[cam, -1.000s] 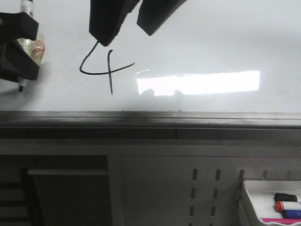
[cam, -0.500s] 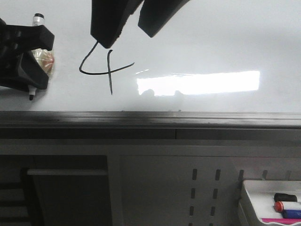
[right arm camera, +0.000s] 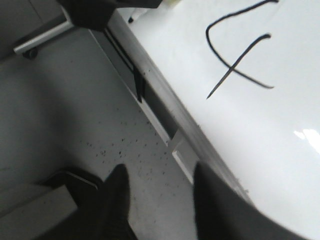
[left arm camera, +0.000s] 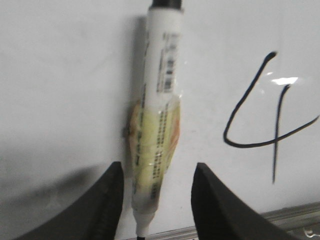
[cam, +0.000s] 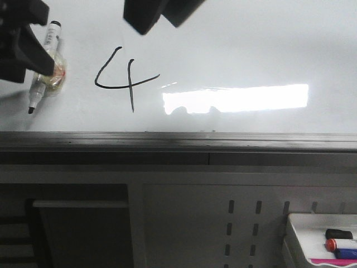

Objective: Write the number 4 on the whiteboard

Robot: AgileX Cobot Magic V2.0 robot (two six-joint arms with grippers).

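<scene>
The number 4 point(cam: 125, 81) is drawn in thin black on the glossy whiteboard point(cam: 251, 44). It also shows in the left wrist view point(left arm camera: 260, 120) and the right wrist view point(right arm camera: 235, 50). A white marker point(cam: 42, 70) with yellowish tape round its middle lies on the board, left of the 4, tip toward the rail. My left gripper point(cam: 25, 42) is open just above it; in the left wrist view the marker point(left arm camera: 157, 125) lies loose between the spread fingers point(left arm camera: 112, 200). My right gripper point(cam: 159, 14) is open and empty, above the 4 at the frame's top edge.
A grey metal edge rail point(cam: 178, 142) runs along the board's near side. Below it is a cabinet front with slots point(cam: 242, 223). A small white tray point(cam: 295, 234) with markers point(cam: 340, 244) sits at the lower right. Strong glare point(cam: 234, 97) lies right of the 4.
My left gripper has opened and let go of the marker, which now lies on the board. My right gripper has drawn back from the 4 toward the frame's top.
</scene>
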